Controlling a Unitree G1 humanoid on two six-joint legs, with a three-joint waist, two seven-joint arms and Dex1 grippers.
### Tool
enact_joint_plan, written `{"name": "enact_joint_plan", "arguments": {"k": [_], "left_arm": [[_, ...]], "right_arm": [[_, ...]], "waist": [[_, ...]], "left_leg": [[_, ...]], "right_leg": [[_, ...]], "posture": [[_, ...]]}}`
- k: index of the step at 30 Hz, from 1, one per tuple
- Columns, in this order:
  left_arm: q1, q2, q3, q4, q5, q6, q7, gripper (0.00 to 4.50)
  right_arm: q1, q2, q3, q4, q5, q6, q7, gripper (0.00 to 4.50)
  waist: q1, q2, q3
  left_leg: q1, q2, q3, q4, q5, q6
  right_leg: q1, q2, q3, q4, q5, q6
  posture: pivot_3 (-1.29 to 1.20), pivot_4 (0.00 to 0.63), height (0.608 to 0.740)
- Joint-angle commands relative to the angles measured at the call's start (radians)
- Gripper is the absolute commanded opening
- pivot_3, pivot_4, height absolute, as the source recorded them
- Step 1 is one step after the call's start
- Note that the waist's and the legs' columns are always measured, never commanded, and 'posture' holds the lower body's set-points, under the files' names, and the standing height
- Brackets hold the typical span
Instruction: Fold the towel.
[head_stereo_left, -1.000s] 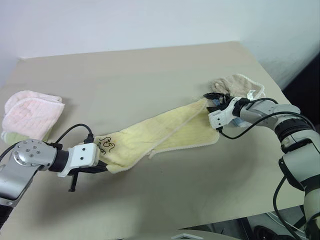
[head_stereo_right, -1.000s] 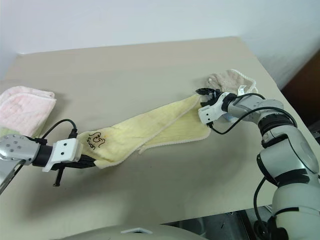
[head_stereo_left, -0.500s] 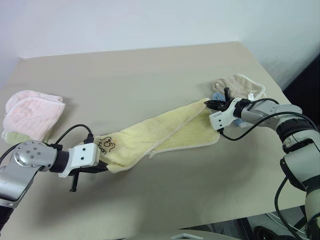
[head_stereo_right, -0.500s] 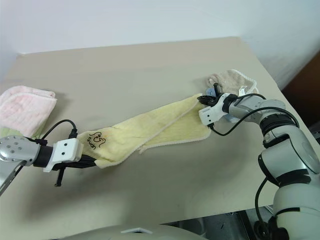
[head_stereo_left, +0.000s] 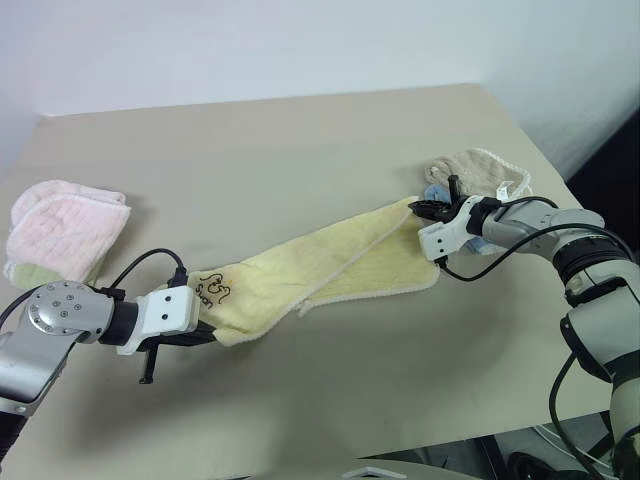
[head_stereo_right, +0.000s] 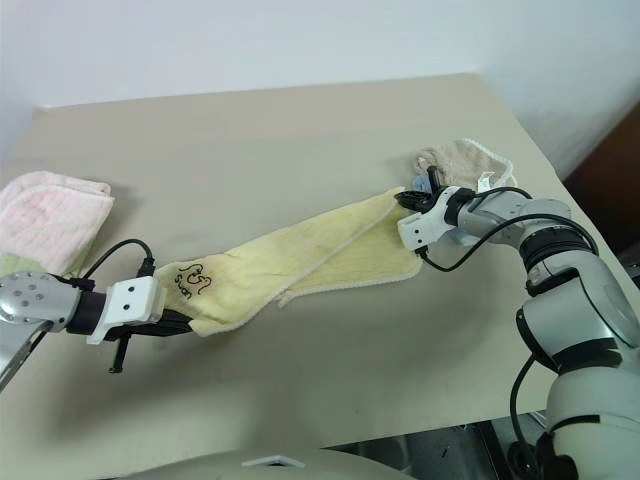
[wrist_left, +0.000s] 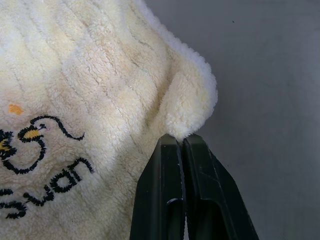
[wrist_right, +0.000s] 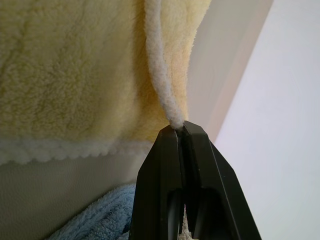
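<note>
Pincers first: right gripper (wrist_right: 181, 129) is clenched on the white stitched edge of the towel (head_stereo_left: 310, 265), a thin pinch of hem caught between the black tips w/ the cloth hanging off from them. Left gripper (wrist_left: 181, 141) is likewise clamped tight on a fluffy corner at the opposite end, right by the dark printed mark (wrist_left: 35, 165). Both holds look shallow, only a nib of pile in each.

Outward from there: towel is stretched between the two grippers across the tan table (head_stereo_left: 250, 150), its middle resting on the surface, ends slightly lifted. It's already doubled lengthwise, a lower layer peeking out along the near side toward the right end. Long axis runs diagonal, from the near left end w/ the mark up to the far right end.

Handling, as a judgement: pale yellow terry, light and floppy, no stiffness; it'll sag and drape wherever unsupported. Not fragile, not slippery, but the pile is thick so a tip pinch could creep out under tension. Best holds are the corners and hem, as now; a deeper bite would be safer before swinging one end over.

Beyond: beige-tan towel (head_stereo_left: 478, 170) w/ white edging sits just past the right gripper, w/ a bit of blue cloth (wrist_right: 95, 215) under the wrist. Pink towel (head_stereo_left: 62, 228) lies well apart at the far left.
</note>
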Motion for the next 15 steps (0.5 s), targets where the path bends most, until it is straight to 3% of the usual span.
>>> {"name": "enact_joint_plan", "arguments": {"k": [1,3,7,9,13,15], "left_arm": [[-0.403,-0.126,0.160,0.321,-0.053,0.050,0.290,0.00],[-0.428,-0.145,0.153,0.355,-0.031,0.038,0.287,0.00],[-0.410,-0.156,0.128,0.352,-0.006,0.019,0.273,0.00],[-0.401,-0.157,0.121,0.345,0.002,0.012,0.264,0.00],[-0.412,-0.162,0.120,0.352,0.000,0.016,0.257,0.00],[-0.418,-0.160,0.118,0.363,0.006,0.013,0.253,0.00]], "right_arm": [[-0.139,-0.032,-0.252,-0.037,0.341,0.084,0.239,0.09],[-0.109,-0.031,-0.268,-0.078,0.378,0.095,0.301,0.09],[-0.035,-0.036,-0.302,-0.167,0.429,0.131,0.379,0.09],[-0.016,-0.037,-0.315,-0.196,0.439,0.148,0.396,0.09],[-0.002,-0.031,-0.329,-0.219,0.440,0.170,0.412,0.09],[0.001,-0.030,-0.334,-0.226,0.442,0.178,0.421,0.09]], "waist": [[0.009,-0.008,0.011],[-0.003,-0.009,0.008],[-0.027,-0.008,-0.005],[-0.030,-0.008,-0.004],[-0.026,-0.008,-0.004],[-0.021,-0.008,-0.004]], "left_leg": [[-0.001,0.000,-0.003,0.000,0.005,-0.001],[0.000,0.003,-0.004,-0.001,0.009,-0.004],[0.017,0.001,0.000,-0.008,-0.001,0.001],[0.014,0.001,0.001,-0.008,-0.002,0.001],[-0.007,0.000,0.005,-0.001,0.003,-0.006],[-0.008,0.001,0.005,-0.002,0.003,-0.007]], "right_leg": [[0.001,0.000,-0.002,-0.001,0.002,-0.001],[0.002,0.004,-0.003,-0.003,0.010,0.002],[0.015,0.003,0.000,-0.004,0.001,0.004],[0.012,0.002,0.002,-0.003,0.000,0.004],[-0.013,0.000,0.005,0.006,0.001,0.004],[-0.014,0.001,0.005,0.006,0.001,0.004]], "posture": [[0.00,0.150,0.728],[0.00,0.150,0.728],[0.00,0.150,0.728],[0.00,0.150,0.728],[0.00,0.150,0.728],[0.00,0.150,0.728]]}}
